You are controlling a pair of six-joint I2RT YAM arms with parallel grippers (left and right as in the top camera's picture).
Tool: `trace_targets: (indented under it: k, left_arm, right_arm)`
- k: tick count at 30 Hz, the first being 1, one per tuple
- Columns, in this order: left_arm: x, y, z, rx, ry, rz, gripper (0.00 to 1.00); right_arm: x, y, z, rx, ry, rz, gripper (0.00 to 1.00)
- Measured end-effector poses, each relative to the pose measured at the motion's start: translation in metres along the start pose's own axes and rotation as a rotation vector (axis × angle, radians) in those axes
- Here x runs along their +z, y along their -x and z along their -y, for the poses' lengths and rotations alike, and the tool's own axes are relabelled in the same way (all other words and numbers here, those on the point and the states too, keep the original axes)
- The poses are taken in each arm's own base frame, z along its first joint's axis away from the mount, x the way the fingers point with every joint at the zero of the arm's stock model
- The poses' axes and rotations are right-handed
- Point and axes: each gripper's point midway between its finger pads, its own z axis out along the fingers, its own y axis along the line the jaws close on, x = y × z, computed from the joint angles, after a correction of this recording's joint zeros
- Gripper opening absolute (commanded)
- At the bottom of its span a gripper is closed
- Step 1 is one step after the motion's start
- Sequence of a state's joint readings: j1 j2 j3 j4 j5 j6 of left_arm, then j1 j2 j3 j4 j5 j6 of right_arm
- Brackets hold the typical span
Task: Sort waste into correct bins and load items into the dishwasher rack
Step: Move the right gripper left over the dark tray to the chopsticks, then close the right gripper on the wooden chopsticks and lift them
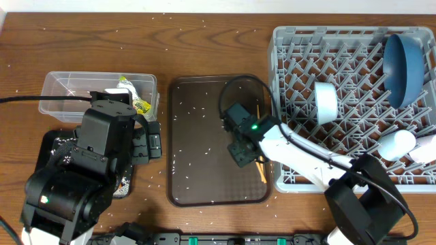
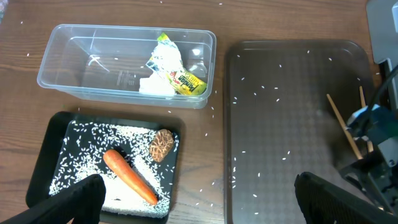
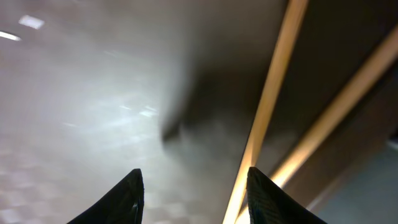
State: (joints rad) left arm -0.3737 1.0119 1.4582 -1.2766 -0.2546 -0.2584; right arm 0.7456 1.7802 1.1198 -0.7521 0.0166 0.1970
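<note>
Done, by the look: paper (image 2: 152,82), wrapper (image 2: 181,76) in tub (image 2: 62,70); carrot (image 2: 129,177), lump (image 2: 162,144) in black tray (image 2: 55,142), both beneath wide-spread left gripper (image 2: 199,186). Cups (image 1: 397,144), bowl (image 1: 325,102), plate (image 1: 403,61) in rack (image 1: 293,41). Left: chopsticks (image 3: 273,93), just under half-spread right gripper (image 3: 194,177), pinching nothing.

Two chopsticks (image 2: 339,116) on one brown tray (image 2: 280,93); one clear tub (image 2: 62,74), one wrapper (image 2: 180,74), one paper wad (image 2: 155,84); one black tray (image 2: 62,121), one carrot (image 2: 127,177), one brown lump (image 2: 162,144), countless rice grains (image 2: 81,149); one rack (image 1: 293,41) at the right, one blue cup (image 1: 325,102), one pink cup (image 1: 396,144), one plate (image 1: 403,61), one bowl (image 1: 426,150)
</note>
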Motion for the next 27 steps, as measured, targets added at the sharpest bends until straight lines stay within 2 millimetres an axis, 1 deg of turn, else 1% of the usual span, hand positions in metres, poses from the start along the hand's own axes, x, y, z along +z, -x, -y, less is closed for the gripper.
trace_targets:
  k: [3, 7, 10, 12, 14, 16, 19, 22, 25, 27]
  left_arm:
    - [0.0, 0.0, 0.0, 0.0, 0.0, 0.0, 0.98]
    - [0.0, 0.0, 0.0, 0.0, 0.0, 0.0, 0.98]
    - [0.0, 0.0, 0.0, 0.0, 0.0, 0.0, 0.98]
    - [0.0, 0.0, 0.0, 0.0, 0.0, 0.0, 0.98]
    - [0.0, 0.0, 0.0, 0.0, 0.0, 0.0, 0.98]
    - [0.0, 0.0, 0.0, 0.0, 0.0, 0.0, 0.98]
    - [0.0, 0.0, 0.0, 0.0, 0.0, 0.0, 0.98]
    - [0.0, 0.0, 0.0, 0.0, 0.0, 0.0, 0.98]
    - [0.0, 0.0, 0.0, 0.0, 0.0, 0.0, 0.98]
    - [0.0, 0.0, 0.0, 0.0, 0.0, 0.0, 0.98]
  right_arm:
    - [-0.002, 0.004, -0.001, -0.004, -0.009, 0.013, 0.45]
    - [-0.002, 0.01, 0.011, 0.026, -0.029, 0.033, 0.42]
    - [-0.002, 0.013, 0.022, 0.054, -0.044, 0.041, 0.37]
    - [-0.002, 0.013, 0.024, 0.06, -0.045, 0.042, 0.32]
    - [-0.001, 0.013, 0.024, 0.065, -0.042, 0.041, 0.32]
    - [0.001, 0.012, 0.021, 0.064, -0.029, 0.033, 0.37]
    - [0.009, 0.007, 0.012, 0.034, 0.01, 0.0, 0.44]
    - [0.015, 0.0, 0.001, -0.018, 0.042, -0.028, 0.45]
    - [0.015, -0.003, -0.014, -0.068, 0.067, -0.034, 0.46]
    - [0.015, -0.006, -0.018, -0.086, 0.075, -0.042, 0.44]
